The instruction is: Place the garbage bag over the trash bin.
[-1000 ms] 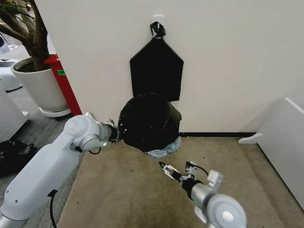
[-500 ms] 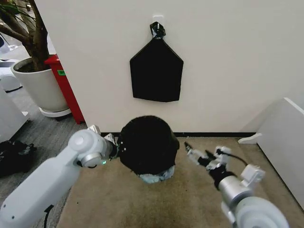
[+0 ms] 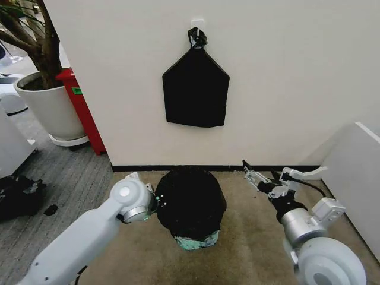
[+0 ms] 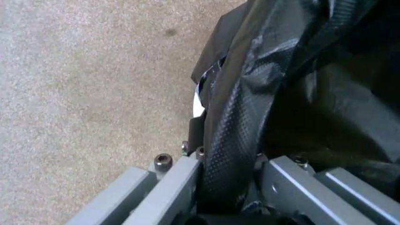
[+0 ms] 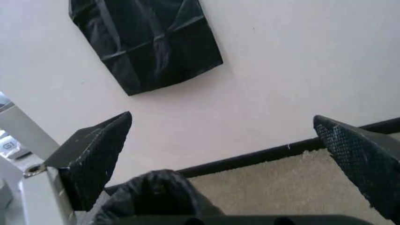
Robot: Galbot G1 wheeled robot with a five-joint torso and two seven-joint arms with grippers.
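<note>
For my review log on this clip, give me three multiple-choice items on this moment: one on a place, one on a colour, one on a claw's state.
1. Where is the bagged trash bin?
A. above the carpet
B. inside the plant pot
C. on the white shelf

2. What colour is the garbage bag?
A. white
B. black
C. red

3. How is the right claw?
A. shut on the bag
B. shut on the bin
C. open, holding nothing

Answers: 1 A, its pale base is held above the carpet near the wall. 2 B, glossy black film covers the bin. 3 C, its fingers stand spread in air while the left claw grips the bag.
</note>
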